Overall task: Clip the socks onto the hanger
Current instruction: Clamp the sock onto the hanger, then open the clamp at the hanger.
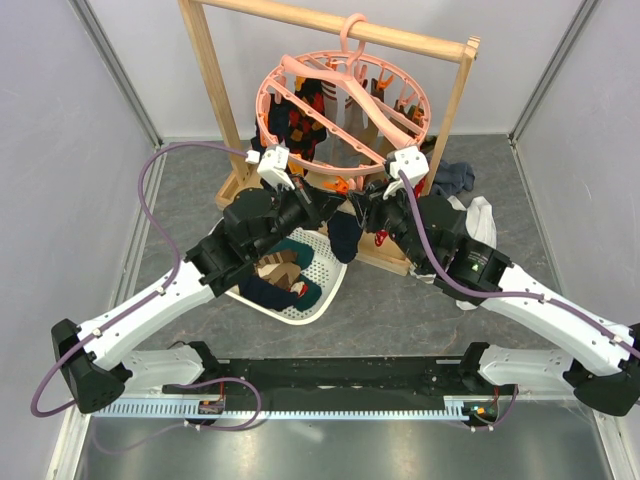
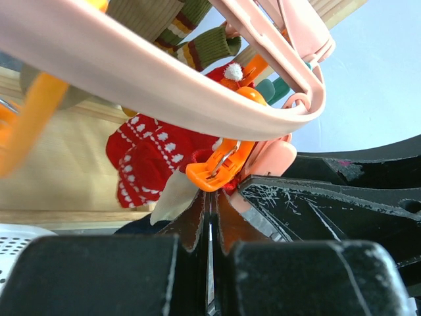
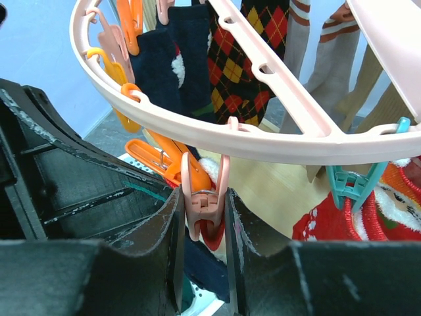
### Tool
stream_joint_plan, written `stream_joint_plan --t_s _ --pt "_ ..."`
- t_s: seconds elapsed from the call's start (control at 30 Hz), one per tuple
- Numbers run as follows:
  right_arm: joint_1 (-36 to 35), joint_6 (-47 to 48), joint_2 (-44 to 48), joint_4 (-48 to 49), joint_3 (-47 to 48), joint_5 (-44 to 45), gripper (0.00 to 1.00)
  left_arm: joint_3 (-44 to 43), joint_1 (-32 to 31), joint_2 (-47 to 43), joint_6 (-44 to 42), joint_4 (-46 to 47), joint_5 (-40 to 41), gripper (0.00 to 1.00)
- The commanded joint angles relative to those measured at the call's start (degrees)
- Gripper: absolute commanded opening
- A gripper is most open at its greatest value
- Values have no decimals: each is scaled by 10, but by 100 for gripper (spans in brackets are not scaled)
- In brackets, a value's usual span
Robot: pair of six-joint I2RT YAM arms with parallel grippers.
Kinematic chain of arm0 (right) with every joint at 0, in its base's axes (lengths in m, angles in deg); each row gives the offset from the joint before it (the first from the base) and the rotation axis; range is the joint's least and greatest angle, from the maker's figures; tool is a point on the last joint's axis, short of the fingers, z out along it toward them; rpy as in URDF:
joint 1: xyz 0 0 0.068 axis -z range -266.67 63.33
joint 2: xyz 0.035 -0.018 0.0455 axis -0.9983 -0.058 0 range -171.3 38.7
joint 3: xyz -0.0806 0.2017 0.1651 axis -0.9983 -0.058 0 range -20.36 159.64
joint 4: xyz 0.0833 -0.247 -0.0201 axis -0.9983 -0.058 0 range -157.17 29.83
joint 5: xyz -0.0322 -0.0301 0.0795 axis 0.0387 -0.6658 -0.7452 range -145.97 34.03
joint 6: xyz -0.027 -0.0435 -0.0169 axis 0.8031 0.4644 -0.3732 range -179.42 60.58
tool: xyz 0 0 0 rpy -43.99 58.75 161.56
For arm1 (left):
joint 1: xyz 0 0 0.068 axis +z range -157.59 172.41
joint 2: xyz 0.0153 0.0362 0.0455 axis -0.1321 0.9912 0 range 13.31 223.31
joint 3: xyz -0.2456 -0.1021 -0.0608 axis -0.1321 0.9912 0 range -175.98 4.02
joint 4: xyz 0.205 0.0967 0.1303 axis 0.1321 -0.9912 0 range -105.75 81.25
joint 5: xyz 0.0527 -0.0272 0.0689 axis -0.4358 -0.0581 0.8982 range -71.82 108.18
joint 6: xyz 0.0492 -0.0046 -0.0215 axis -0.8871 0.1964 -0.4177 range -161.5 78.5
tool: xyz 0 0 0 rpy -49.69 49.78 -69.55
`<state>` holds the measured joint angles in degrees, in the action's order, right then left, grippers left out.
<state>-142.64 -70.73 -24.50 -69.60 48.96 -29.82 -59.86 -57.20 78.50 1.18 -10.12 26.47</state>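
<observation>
Overhead view of two robot arms reaching toward a round pink hanger [image 1: 345,95], which hangs from a wooden rack [image 1: 205,80] at the back of the table.

At left, the left gripper [image 1: 318,208] is raised to the ring's near edge. Its wrist camera shows the fingers [image 2: 194,220] pressed almost together just under an orange clip [image 2: 217,170]. Whether cloth is caught between them cannot be told. Behind that clip a red sock [image 2: 148,158] with a white pattern and a striped sock [image 2: 197,33] hang from the ring.

Below the left arm a white basket [image 1: 322,268] holds a few loose socks [image 1: 285,270], teal, brown-striped and navy. Those are left to do.

In the middle, a navy sock [image 1: 343,235] dangles under the ring, between the two grippers.

At right, the right gripper [image 1: 368,208] squeezes a pink clip [image 3: 200,191] on the ring between its fingers. A bit of red and navy cloth shows at the clip's mouth. Beyond it, the right wrist camera shows more navy, diamond-patterned and tan socks pinned along the ring.

At far right, loose dark and white garments [image 1: 455,180] lie on the table.

Judged from this, the task looks past halfway: many socks hang, one appears to be in the middle of fastening, and a few wait in the basket.
</observation>
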Motion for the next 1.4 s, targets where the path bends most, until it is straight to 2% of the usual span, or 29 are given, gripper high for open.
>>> stream_joint_plan --t_s 0.0,0.13,0.23,0.27,0.37,0.53,0.63,0.67,0.73,0.77,0.83,0.87,0.93,0.97,1.03,1.13,1.37 --pt "-6 -8 7 -35 -22 -37 0 6 -1 -10 32 61 -10 2" --pt "-6 -8 10 -35 -30 -30 0 7 -1 -16 32 67 -9 2" --pt "-6 -6 12 -36 -31 -28 13 10 -2 -18 32 68 -10 2" --pt "-6 -5 12 -36 -30 -27 22 11 -2 -18 32 68 -10 2" --pt "-6 -3 14 -37 -23 -29 38 16 -2 -18 31 69 -10 2" --pt "-6 -1 19 -41 -10 -29 53 23 -2 -17 30 70 -11 2" --pt "-6 1 20 -45 -5 -30 62 25 -1 -18 26 74 -11 9" --pt "-6 1 24 -47 -3 -30 66 26 -2 -18 22 74 -10 16" --pt "-6 1 26 -50 2 -30 70 28 -2 -22 15 74 -7 23" --pt "-6 4 27 -53 6 -29 75 33 -2 -27 9 75 -4 30" --pt "-6 8 31 -59 15 -27 78 40 -2 -34 1 76 6 37" --pt "-6 12 32 -66 19 -24 80 49 -1 -42 -9 77 10 45" --pt "-6 18 33 -74 30 -22 82 58 -1 -51 -22 80 22 53" --pt "-6 20 33 -83 35 -20 83 65 -1 -53 -38 82 24 62" --pt "-6 26 33 -95 51 -12 85 70 -1 -60 -66 90 31 71" --pt "-6 32 33 -111 71 1 86 79 0 -67 -107 112 36 78" --pt "-6 45 31 -138 110 22 86 78 4 -35 -202 201 2 82"
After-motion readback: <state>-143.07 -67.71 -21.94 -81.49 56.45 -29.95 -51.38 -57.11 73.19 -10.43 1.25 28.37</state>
